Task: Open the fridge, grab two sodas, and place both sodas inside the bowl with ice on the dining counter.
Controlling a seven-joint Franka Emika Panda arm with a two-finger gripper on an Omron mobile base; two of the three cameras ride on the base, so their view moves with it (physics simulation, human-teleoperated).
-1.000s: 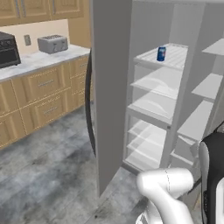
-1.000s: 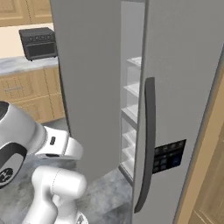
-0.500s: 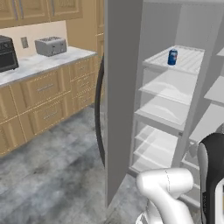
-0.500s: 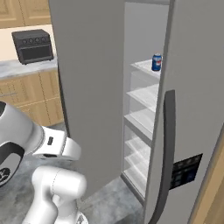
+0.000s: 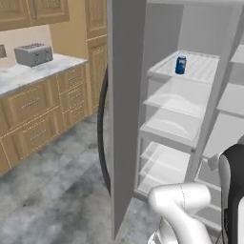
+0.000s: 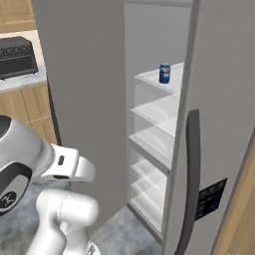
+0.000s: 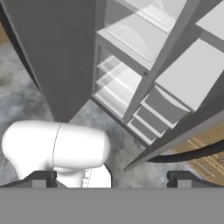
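Observation:
The grey fridge (image 5: 126, 95) has its left door swung wide, baring white shelves (image 5: 174, 124). One blue soda (image 5: 180, 65) stands upright on an upper shelf, and the right base view shows the same soda (image 6: 164, 73). My gripper (image 7: 111, 180) hangs open and empty, low in front of the fridge, well below the can. Its fingertips (image 7: 41, 179) point at the bottom shelves and drawers (image 7: 151, 111). The right door (image 6: 219, 99), with its long black handle (image 6: 187, 184), stands ajar. The bowl and the dining counter are out of view.
The open left door's black handle (image 5: 101, 138) juts toward the floor space on the left. A wall counter with wood drawers carries a toaster (image 5: 33, 54) and a black toaster oven (image 6: 17, 56). Grey stone floor (image 5: 52, 190) lies in front of the fridge.
The base has driven closer and swung round toward the fridge opening, so both base views shifted. The shelves and soda look larger and nearer. The gripper has stayed open.

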